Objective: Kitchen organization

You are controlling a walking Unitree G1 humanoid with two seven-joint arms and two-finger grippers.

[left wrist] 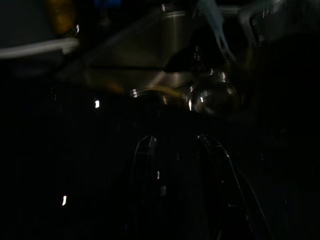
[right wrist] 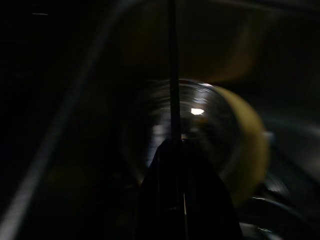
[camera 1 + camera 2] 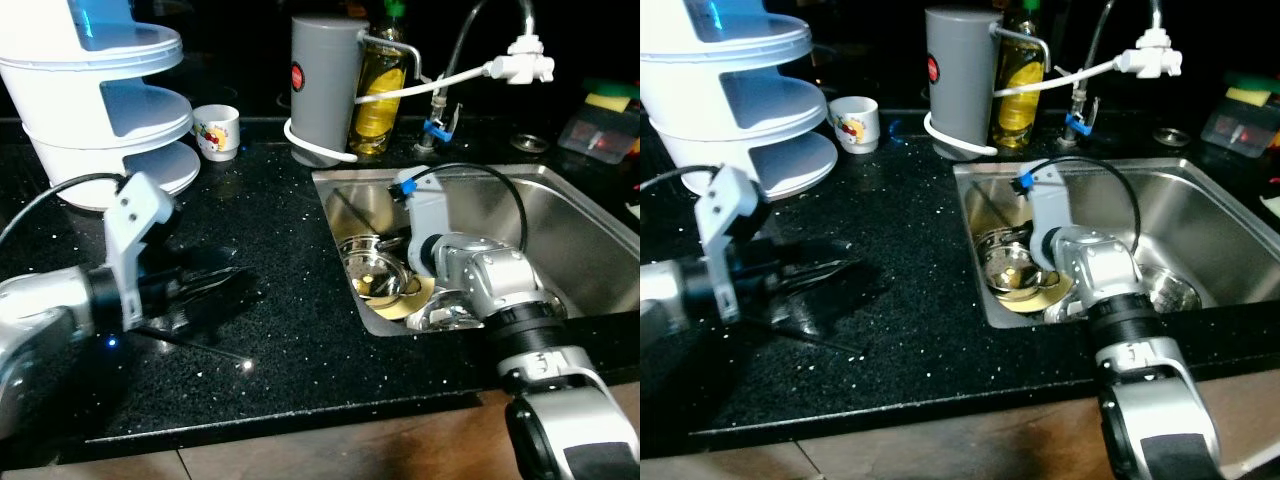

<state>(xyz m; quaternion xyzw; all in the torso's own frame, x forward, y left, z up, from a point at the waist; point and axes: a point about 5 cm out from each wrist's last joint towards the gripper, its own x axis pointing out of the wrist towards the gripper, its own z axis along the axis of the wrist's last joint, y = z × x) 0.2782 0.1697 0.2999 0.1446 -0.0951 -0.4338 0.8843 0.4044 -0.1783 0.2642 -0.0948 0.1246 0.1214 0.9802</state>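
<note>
One thin utensil [image 2: 172, 75] pinched in right hand [image 2: 176, 150], above steel bowl [image 3: 372, 262].

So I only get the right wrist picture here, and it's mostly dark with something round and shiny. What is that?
Observer: A steel bowl lying in the sink, on a yellow plate. The right gripper is reaching down at it.
Operator: Is it holding anything?
Observer: Its black fingers look pressed together around a thin dark rod, possibly a utensil handle, but it is too dark to be sure.
Operator: And the other arm?
Observer: The left gripper lies low over the black counter, left of the sink, fingers pointing toward it.
Operator: Anything else nearby?
Observer: A white tiered rack, a small printed cup and a grey canister stand behind on the counter.
</note>
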